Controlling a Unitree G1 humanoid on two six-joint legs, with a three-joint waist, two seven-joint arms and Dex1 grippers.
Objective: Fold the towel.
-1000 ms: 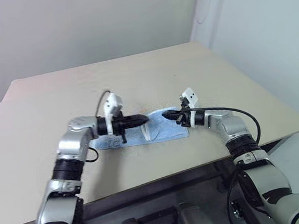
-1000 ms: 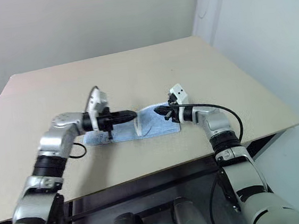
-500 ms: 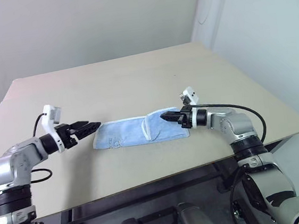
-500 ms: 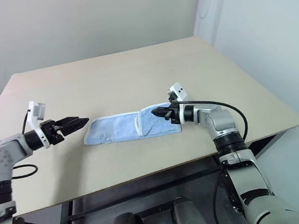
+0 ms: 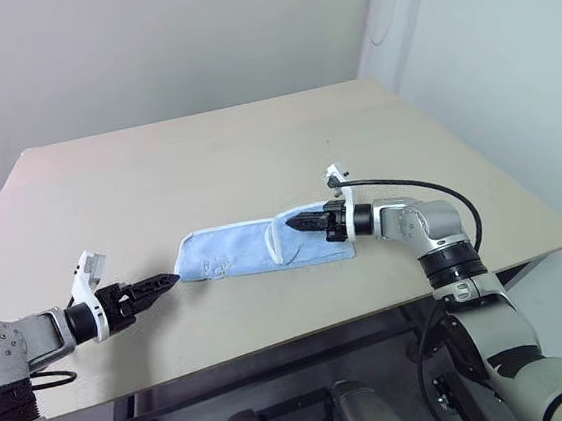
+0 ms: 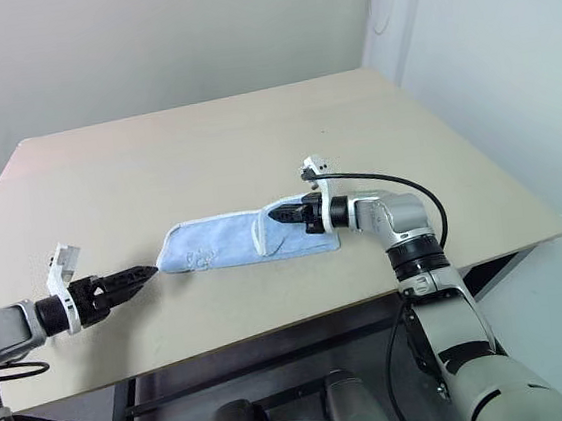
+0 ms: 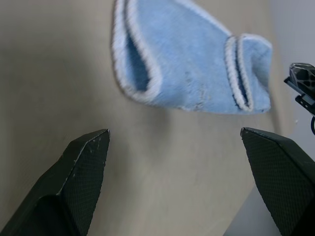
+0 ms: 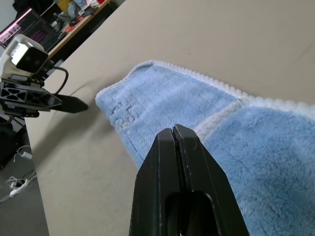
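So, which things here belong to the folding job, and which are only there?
Belong to the job:
- towel
- left gripper, jaws open, apart from the towel
- right gripper, jaws shut, over the towel

Only there:
- table
- wall

Light-blue towel (image 5: 265, 249) with white stitched trim and a faint dark mark, pale beige desk (image 5: 205, 158), black fingers on left tool (image 5: 158, 283) and right tool (image 5: 295, 223)

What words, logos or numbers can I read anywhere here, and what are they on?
None can be read.
The towel carries a small dark embroidered mark near one corner, too blurred to read.
The table bears no writing.
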